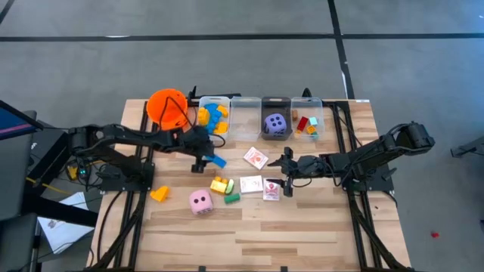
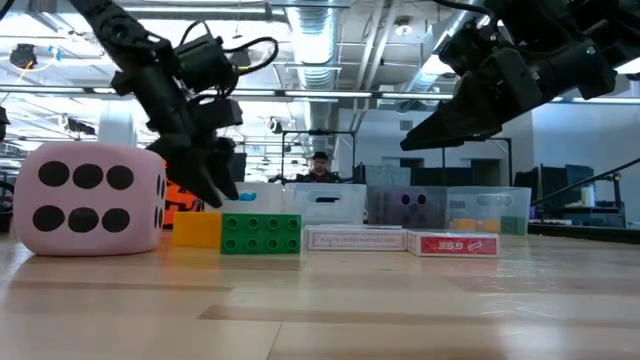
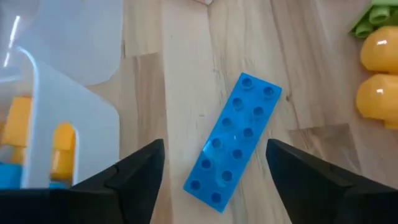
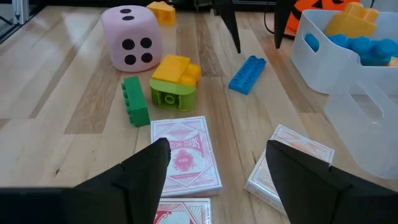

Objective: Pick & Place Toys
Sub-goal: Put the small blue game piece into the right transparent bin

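One blue block between open left pincer fingers.

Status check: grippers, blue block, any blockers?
Left gripper open, above blue block on table. Right gripper open, over cards. Nothing blocking the block.

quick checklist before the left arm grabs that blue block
1. Left pincer open: ok.
2. Blue block lying flat on the wood, between the fingers: ok.
3. Block lined up with the jaws: not ok, it sits at an angle.
4. Nearest clear bin clear of the fingers: cannot tell, its wall is close.
5. Right pincer out of the way, open above the cards: ok.
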Motion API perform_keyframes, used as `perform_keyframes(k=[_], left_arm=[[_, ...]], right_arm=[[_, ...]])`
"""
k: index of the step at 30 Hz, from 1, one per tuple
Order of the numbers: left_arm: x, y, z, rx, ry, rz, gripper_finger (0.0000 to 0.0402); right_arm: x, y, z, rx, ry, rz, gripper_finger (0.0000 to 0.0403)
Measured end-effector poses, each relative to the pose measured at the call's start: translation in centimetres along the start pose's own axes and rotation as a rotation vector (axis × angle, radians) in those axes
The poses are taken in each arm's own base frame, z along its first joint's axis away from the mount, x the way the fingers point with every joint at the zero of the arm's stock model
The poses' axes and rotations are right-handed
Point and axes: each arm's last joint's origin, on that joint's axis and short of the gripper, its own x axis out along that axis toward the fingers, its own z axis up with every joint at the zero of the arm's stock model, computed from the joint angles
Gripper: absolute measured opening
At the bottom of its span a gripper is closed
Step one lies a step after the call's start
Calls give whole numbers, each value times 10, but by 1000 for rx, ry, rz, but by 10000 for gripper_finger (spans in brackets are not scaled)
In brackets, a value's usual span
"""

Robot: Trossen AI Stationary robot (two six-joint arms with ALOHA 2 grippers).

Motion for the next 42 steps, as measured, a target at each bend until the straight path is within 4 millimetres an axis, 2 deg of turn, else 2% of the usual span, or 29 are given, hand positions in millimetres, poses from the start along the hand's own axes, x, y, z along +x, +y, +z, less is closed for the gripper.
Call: perform_keyframes(k=[7,15,21,29,42], left_arm=[[7,-8,-14,-98,-86,-14,273],[13,-18,-36,-100,-156,19,273],[14,-12,-48,-133,-206,80,273],[13,-1,-54,-171,-198,119,273],[13,-4,-53,-164,-221,43,273]], right_arm=[[0,0,0,-7,0,0,265],[0,0,1,-6,-7,0,265],[0,0,6,5,-63,3,265],[0,0,8,10,-80,5,265],[0,0,8,11,-80,4,265]])
